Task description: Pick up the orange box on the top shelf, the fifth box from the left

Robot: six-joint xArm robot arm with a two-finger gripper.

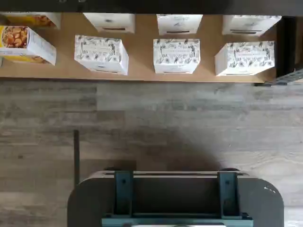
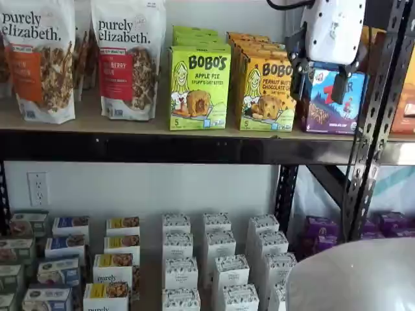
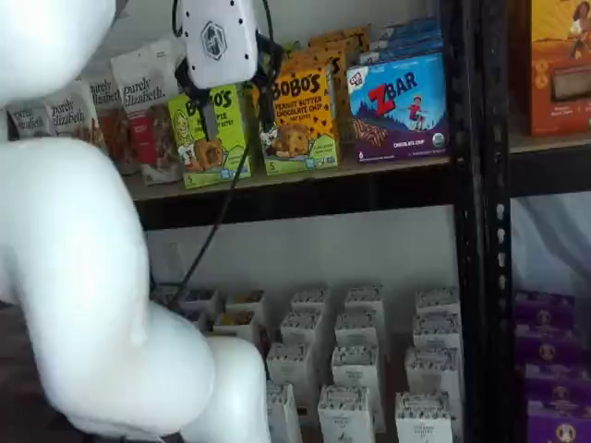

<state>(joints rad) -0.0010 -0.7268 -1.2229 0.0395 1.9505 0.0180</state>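
Gripper (image 2: pixel 320 83) first: its two black fingers hang down from the white body with a clear gap between them, and nothing is in that gap. It sits up high, out in front of the top shelf (image 2: pixel 149 146), and it has not reached any box yet.

Its target is the orange box (image 2: pixel 266 96), the one with the blonde girl and "Peanut Butter Chocolate Chip" on it. That box stands upright on the top shelf. A lime-green box (image 2: pixel 199 89) stands just beside it on one side, and a blue box (image 2: pixel 333 100) stands just beside it on the other side. More orange boxes stand in a row behind it.

I think the step now is lining up. The fingers look closer to the blue box than to the orange box in a shelf view, so the arm should slide over until the orange box is right in the middle of the gap.

Then it should go in slowly and straight. The neighbours are very close, so a finger could bump one and knock it over. Keeping the fingers wide until they are past both sides of the orange box seems best, then squeeze gently.
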